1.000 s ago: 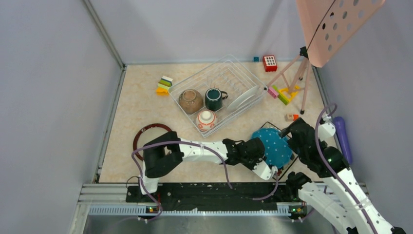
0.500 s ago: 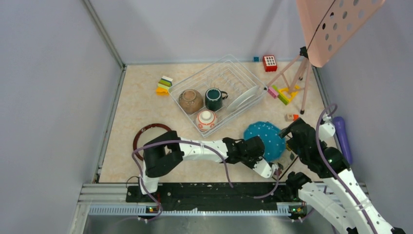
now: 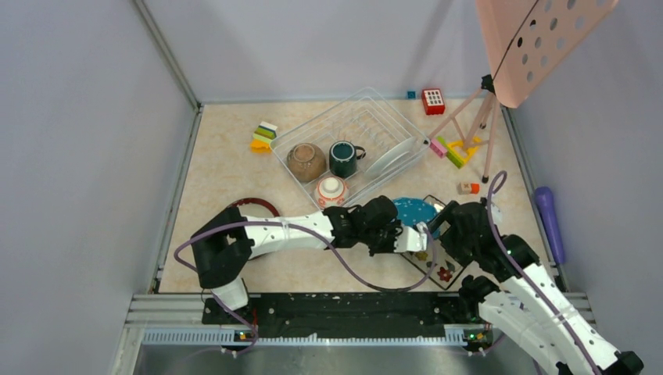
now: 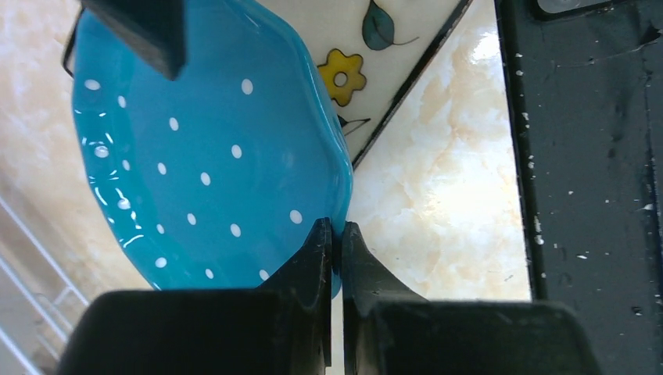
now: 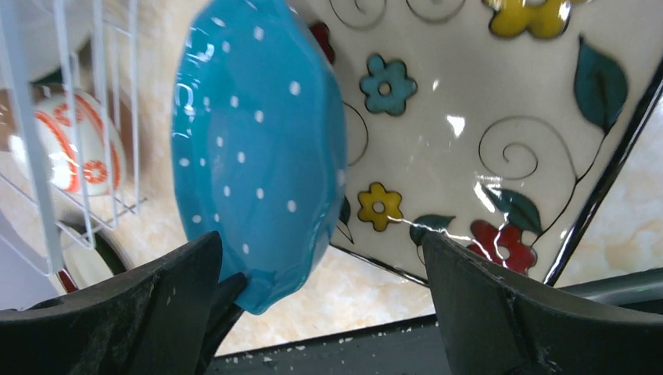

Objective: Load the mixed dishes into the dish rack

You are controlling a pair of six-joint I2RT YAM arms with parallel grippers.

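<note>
Fingers on the left (image 4: 317, 258) pinch the blue white-dotted plate (image 4: 211, 156), tilted edge-up over the flowered square plate (image 5: 469, 101); right fingers (image 5: 180, 281) gape apart.

Marbled beige table (image 3: 211, 180), wire dish rack (image 3: 363, 125), toy blocks (image 3: 263, 136), red-rimmed plate (image 3: 258, 205), flowered square plate (image 3: 442, 269)

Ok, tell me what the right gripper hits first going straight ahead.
The right gripper would probably meet the blue dotted plate first; the flowered square plate lies behind it, depth unclear.
</note>
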